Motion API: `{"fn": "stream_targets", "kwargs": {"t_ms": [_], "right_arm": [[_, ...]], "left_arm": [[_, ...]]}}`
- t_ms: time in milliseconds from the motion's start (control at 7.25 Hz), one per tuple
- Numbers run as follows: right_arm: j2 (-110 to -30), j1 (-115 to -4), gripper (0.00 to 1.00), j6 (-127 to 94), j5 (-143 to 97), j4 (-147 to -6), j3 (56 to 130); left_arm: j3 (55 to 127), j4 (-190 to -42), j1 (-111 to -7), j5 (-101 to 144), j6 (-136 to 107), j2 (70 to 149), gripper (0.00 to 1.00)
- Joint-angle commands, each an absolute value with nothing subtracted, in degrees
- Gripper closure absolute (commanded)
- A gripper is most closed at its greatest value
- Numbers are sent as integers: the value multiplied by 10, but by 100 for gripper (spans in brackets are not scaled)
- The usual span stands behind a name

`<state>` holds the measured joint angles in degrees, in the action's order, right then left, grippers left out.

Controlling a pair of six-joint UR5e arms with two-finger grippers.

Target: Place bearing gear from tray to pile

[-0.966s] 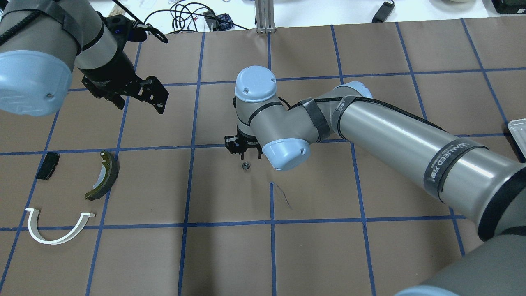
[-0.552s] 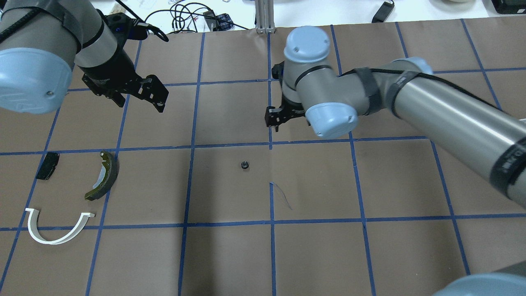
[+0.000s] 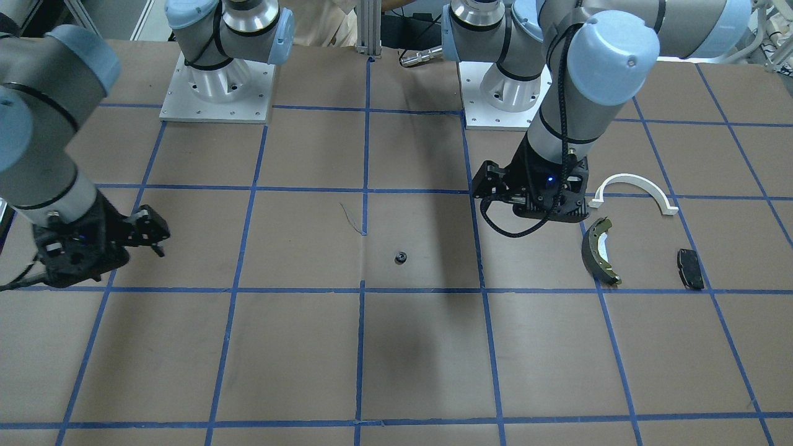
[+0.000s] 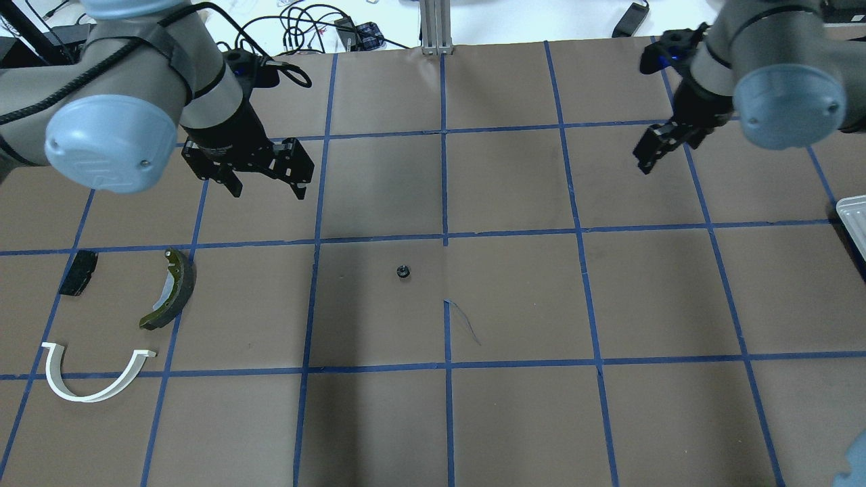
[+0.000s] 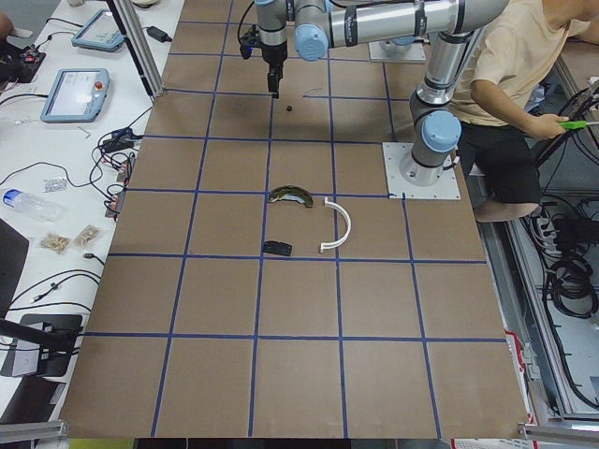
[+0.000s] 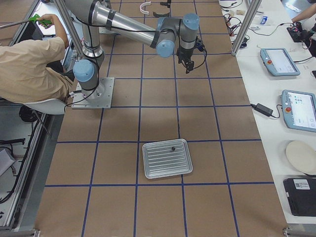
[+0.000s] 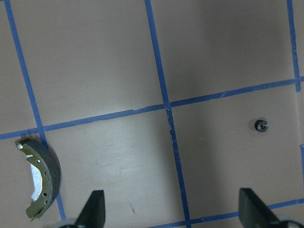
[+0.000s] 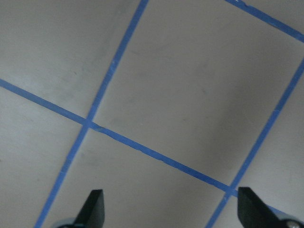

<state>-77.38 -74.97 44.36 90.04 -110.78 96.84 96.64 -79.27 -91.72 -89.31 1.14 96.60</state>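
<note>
Bearing gear [image 4: 403,272] lies alone on the desk [image 4: 514,419], mid-grid. We log it well apart from the tray [image 4: 854,215] at the right edge and from the pile at left: brake shoe [image 4: 181,287], white arc [image 4: 88,398], black pad [image 4: 78,272]. Left gripper [image 4: 267,191] fingers wide, empty. Right gripper [image 8: 171,209] fingers wide, empty.

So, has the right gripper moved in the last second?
Yes. The right gripper pulled away from the bearing gear toward the view's upper right; the gear stayed put.
</note>
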Motion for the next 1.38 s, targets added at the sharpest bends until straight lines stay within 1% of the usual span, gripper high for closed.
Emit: {"fn": "stream_targets", "kwargs": {"t_ms": [0,138,276,414,552,828,1103,1241], "right_arm": [[-764,-611,0,679,902,-1114,968],[-739,-564,0,751,903,-1132,964],[-704,-518,0,825,904,-1203,964],[-670,-478,0,795,898,-1257,965],[-646,-451,0,726,897,-1262,963],[-621,-448,0,608,904,-1263,949],[-585,-440,0,599,913,-1260,916],[-579,-430,0,592,914,-1256,913]], "left_arm": [[970,-774,-945,-889,-108,996,0],[972,-773,-963,-892,-112,1006,0],[973,-753,-977,-892,-112,1021,0],[973,-739,-981,-891,-115,1038,0],[973,-736,-987,-890,-130,1054,0],[974,-722,-1015,-891,-153,1086,0],[1001,-658,-1033,-889,-219,1119,0],[1029,-624,-1041,-890,-230,1128,0]]}}
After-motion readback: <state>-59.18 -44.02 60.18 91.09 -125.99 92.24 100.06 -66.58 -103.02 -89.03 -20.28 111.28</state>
